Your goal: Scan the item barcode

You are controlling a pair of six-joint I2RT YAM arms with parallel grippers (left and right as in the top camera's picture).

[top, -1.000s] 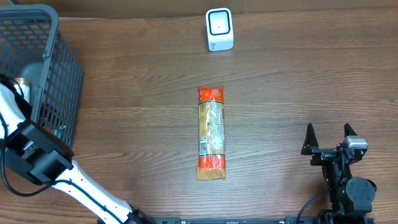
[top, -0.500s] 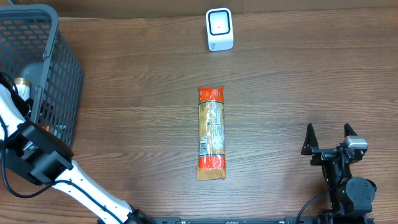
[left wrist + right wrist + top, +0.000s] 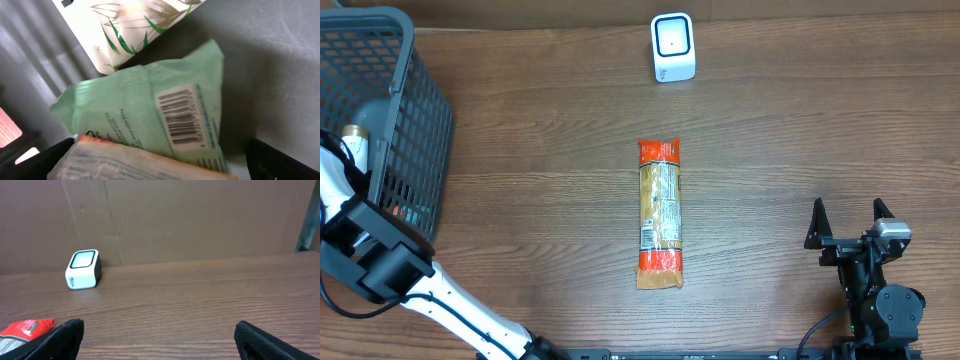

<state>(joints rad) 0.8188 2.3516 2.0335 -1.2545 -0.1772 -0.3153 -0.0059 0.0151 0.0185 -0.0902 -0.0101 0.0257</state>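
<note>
In the worktop's (image 3: 530, 130) far-left corner stands the basket (image 3: 412, 105), where the left gripper (image 3: 165, 162) hangs wide-jawed over a green pouch (image 3: 140, 107), barcode up; the orange-ended packet (image 3: 660, 212) lies mid-worktop, long axis pointing at the far-edge scanner (image 3: 673, 47), nearer the wide-open right gripper (image 3: 851, 222)

Overhead looks straight down; low right wrist shares its scanner (image 3: 673, 47); left wrist sits close inside basket (image 3: 420, 130).

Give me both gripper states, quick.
Left gripper: open, holding nothing, above a green pouch.
Right gripper: open, holding nothing.
</note>
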